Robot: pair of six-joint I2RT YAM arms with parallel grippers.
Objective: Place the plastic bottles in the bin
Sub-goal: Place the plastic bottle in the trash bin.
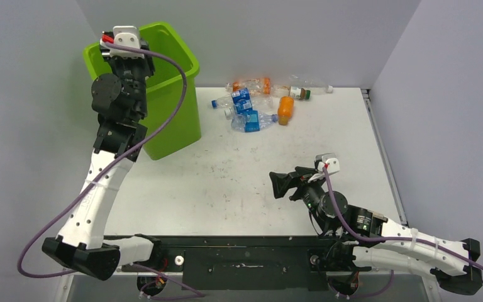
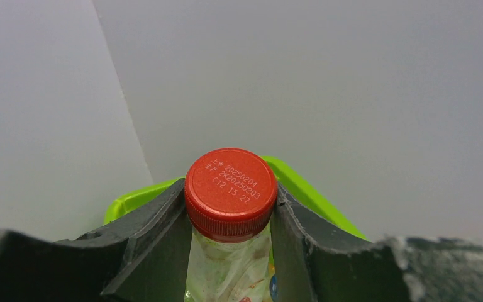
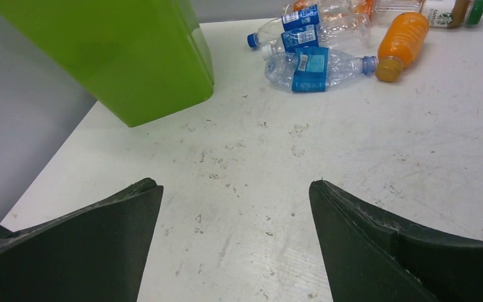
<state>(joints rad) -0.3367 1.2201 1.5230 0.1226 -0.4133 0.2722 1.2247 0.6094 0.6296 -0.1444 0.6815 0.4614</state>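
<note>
Left jaws gripped red-capped bottle [image 2: 229, 189] just under its cap, above the bin [image 1: 177, 88] rim, apparently so release would drop it inside. Right jaws stood wide apart, empty, well above worktop [image 1: 226, 182], facing remaining bottles [image 1: 259, 104] beside bin.

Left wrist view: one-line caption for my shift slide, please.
Left end effector shut on a red-capped bottle, the green bin rim just behind it.

Scuffed white tabletop [image 1: 239, 182], lime-green bin [image 1: 176, 119] stood at its far left, plastic bottles [image 1: 251, 119] scattered lying near the far edge.
</note>
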